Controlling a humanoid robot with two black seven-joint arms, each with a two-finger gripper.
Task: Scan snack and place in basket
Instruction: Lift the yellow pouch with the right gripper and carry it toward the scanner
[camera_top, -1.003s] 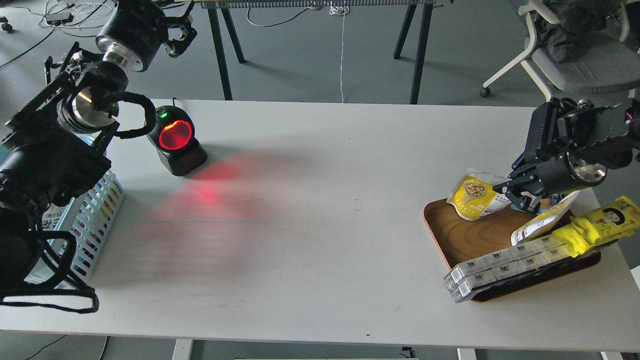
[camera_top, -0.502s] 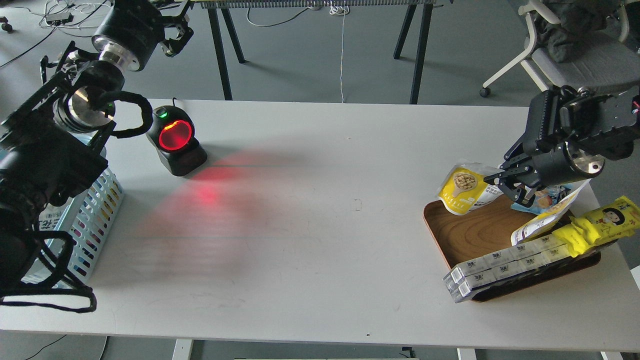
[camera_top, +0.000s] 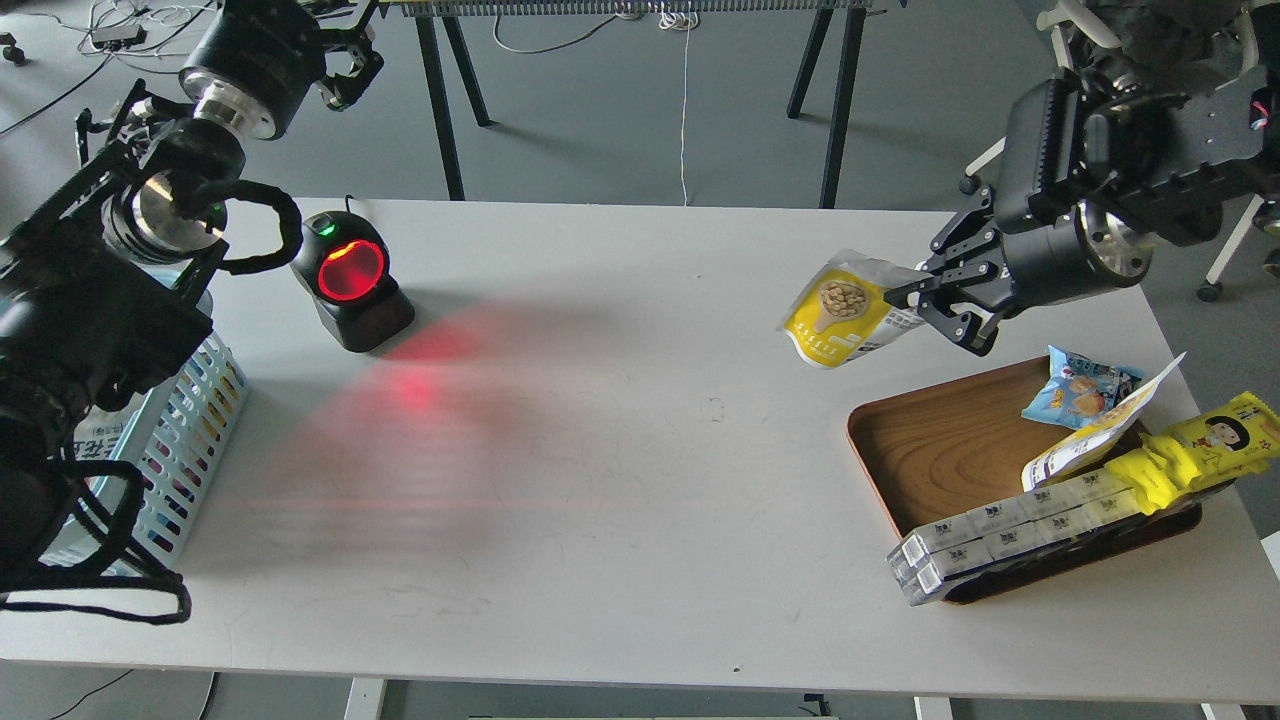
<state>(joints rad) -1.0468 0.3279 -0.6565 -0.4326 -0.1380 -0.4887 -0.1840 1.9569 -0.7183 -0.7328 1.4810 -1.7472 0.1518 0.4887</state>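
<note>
One snack (camera_top: 845, 312) in hand: my right gripper (camera_top: 925, 305) is closed on the pouch's right edge, so the pouch hangs clear above the table (camera_top: 640, 480), up and left of the wooden tray (camera_top: 930, 460). The nut picture faces my head camera; the yellow lower half tilts down toward the left.

Step in hand, as I judge it: carry the pouch across to the scanner (camera_top: 352, 280), whose red window glows and throws a red patch on the tabletop. To do this well I would bring the pouch low into that red beam and turn the wrist so the barcode side faces the window. I cannot see a barcode from here; it is probably on the back panel, so a rotation looks necessary. The grip is on an edge only, so slow motion would limit swinging.

Hard to make out:
- My left gripper (camera_top: 345, 70) is high at far left, small and dark; I cannot tell whether its fingers are apart.
- The basket (camera_top: 190, 440) is mostly hidden behind my left arm; only its slotted side shows.
- The text on the pouch is too small to read.
</note>
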